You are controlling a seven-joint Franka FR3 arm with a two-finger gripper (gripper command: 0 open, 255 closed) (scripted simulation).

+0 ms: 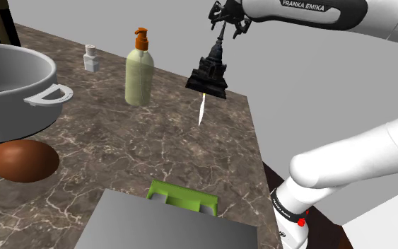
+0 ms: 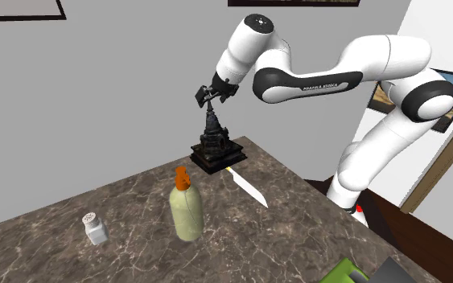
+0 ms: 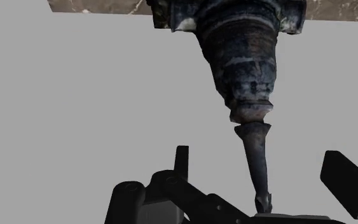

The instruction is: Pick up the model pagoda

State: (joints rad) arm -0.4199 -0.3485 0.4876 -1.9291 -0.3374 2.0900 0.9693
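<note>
The model pagoda (image 1: pixel 208 71) is dark and weathered, with tiers on a square base that taper to a thin spire. It sits at the desk's (image 1: pixel 155 155) far edge, just beside a knife (image 1: pixel 202 109). The gripper (image 2: pixel 214 96) has its 2 fingers spread either side of the spire tip, holding nothing.

White arm (image 2: pixel 321 76) rises from its base, elbow bent high, forearm running near level, wrist turned down. Black gripper (image 2: pixel 214 95) points downward, fingers (image 3: pixel 344 177) standing apart, not meeting.
</note>
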